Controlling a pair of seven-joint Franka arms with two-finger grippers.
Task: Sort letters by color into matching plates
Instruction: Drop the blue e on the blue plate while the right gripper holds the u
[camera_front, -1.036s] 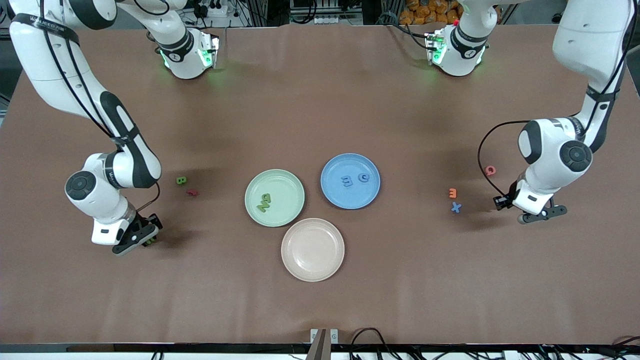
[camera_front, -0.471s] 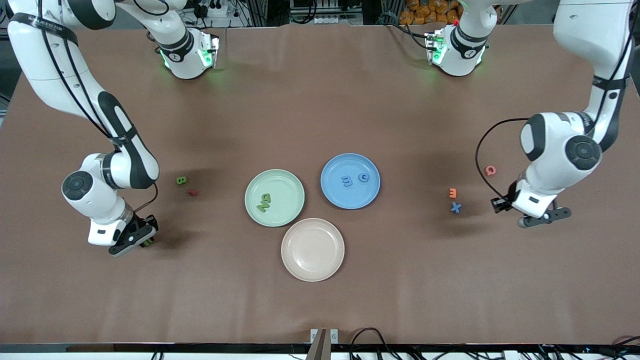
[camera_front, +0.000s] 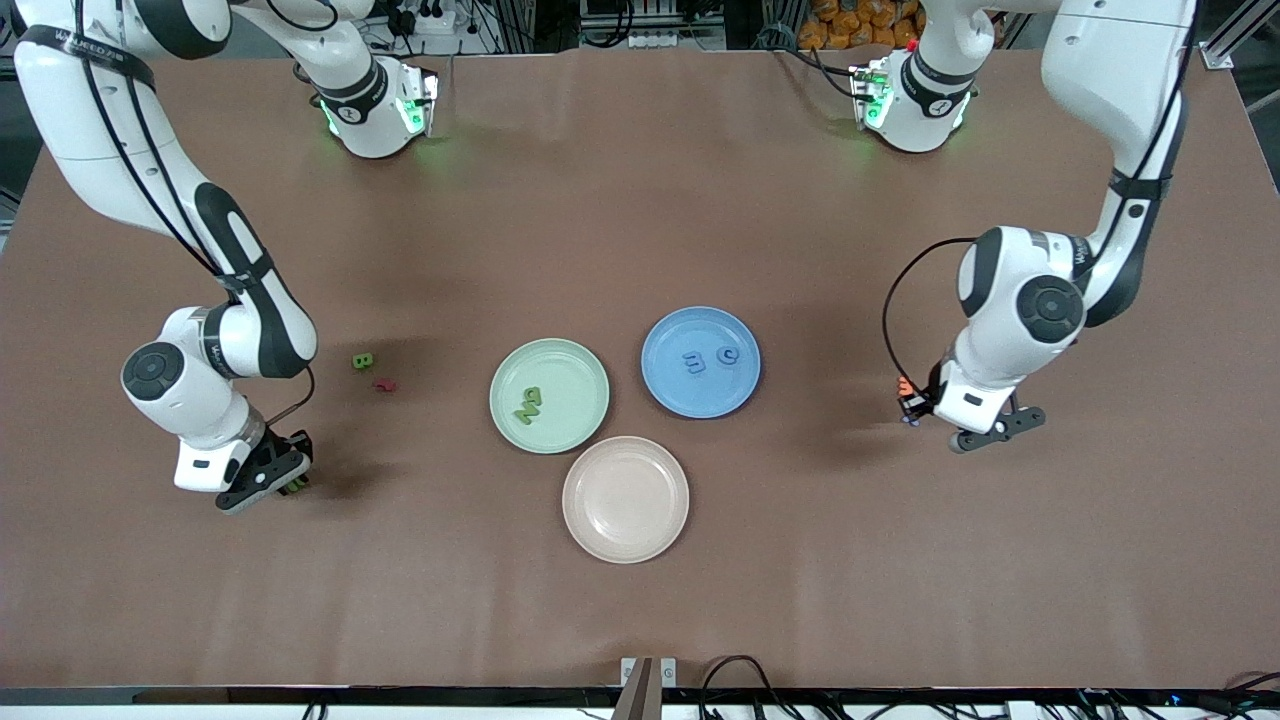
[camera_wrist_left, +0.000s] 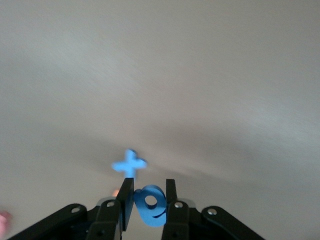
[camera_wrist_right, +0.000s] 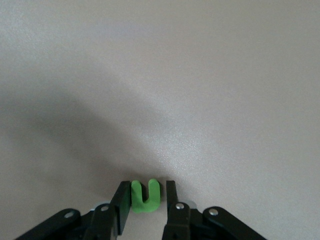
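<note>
Front view: 3 plates (camera_front: 625, 500), 2 green letters (camera_front: 528, 403) in mint, 2 blue (camera_front: 710, 358) in blue.

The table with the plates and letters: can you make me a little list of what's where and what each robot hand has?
green plate: two green letters in it
blue plate: two blue letters in it
pink plate: nothing in it
left gripper: shut on a blue letter, above a blue cross on the table
right gripper: part open around a green U, low at the table
loose near right arm: green B, dark red letter
</note>
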